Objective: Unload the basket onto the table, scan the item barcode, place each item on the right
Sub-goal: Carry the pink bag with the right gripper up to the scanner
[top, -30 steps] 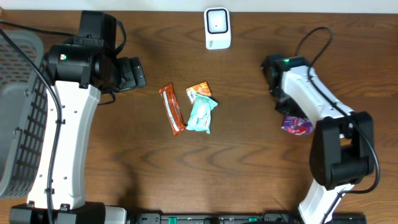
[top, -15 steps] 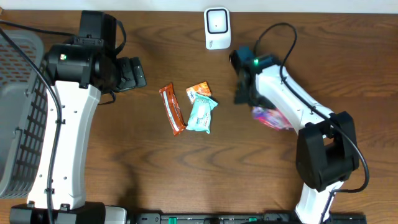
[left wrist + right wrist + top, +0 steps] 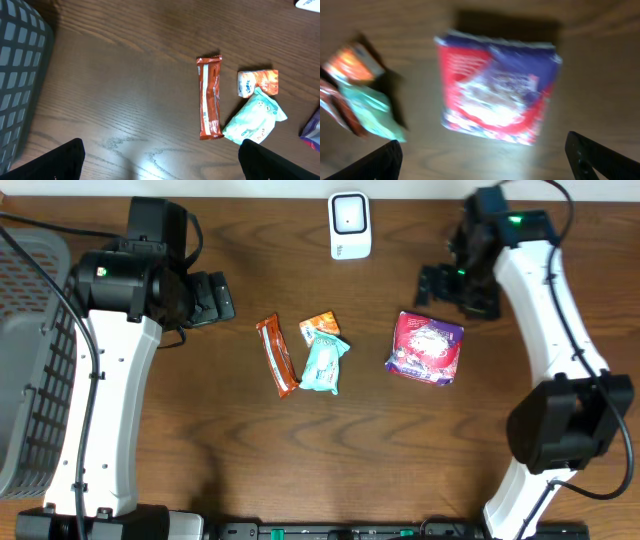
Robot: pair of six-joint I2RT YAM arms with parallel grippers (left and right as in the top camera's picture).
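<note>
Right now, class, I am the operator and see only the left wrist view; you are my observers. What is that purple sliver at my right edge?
Observer: A red-and-purple pack, lying flat on the table, apart from the teal pack.
Operator: Is it being held?
Observer: No; the right gripper is open and clear of it.
Operator: Where would I scan it?
Observer: The white scanner stands at the table's far edge.
</note>
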